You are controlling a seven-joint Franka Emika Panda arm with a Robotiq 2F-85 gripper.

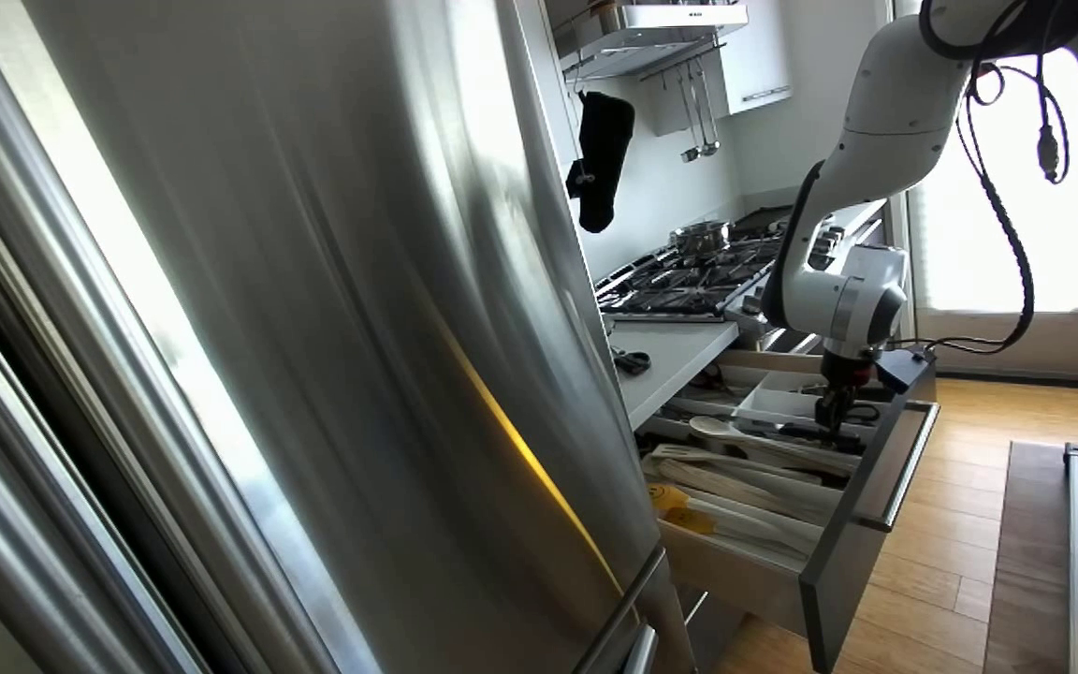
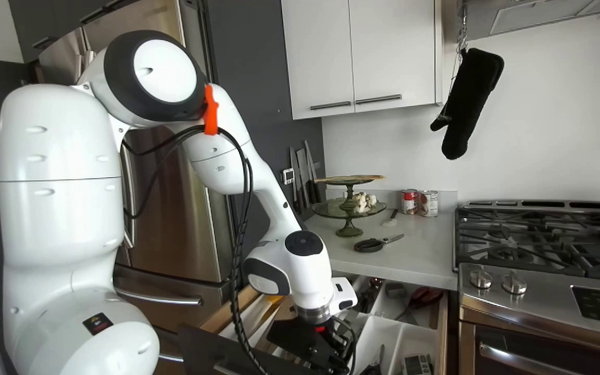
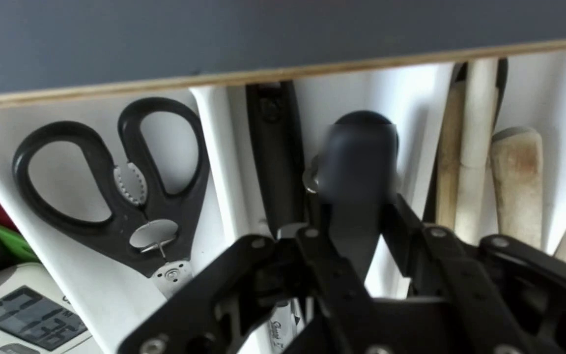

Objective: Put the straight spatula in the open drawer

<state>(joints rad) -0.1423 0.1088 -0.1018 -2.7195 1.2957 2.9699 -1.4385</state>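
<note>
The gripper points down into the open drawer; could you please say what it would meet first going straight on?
The gripper would probably meet the black handle lined up between its fingers, then the white tray; depth is unclear, and they may already touch the handle.

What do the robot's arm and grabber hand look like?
The smooth, rounded white arm has a round white cap ringed in black, long black cables and a bright orange band. A small black square sticker marks its lower part. The black gripper has slim, jointed fingers with round silvery screws.
</note>
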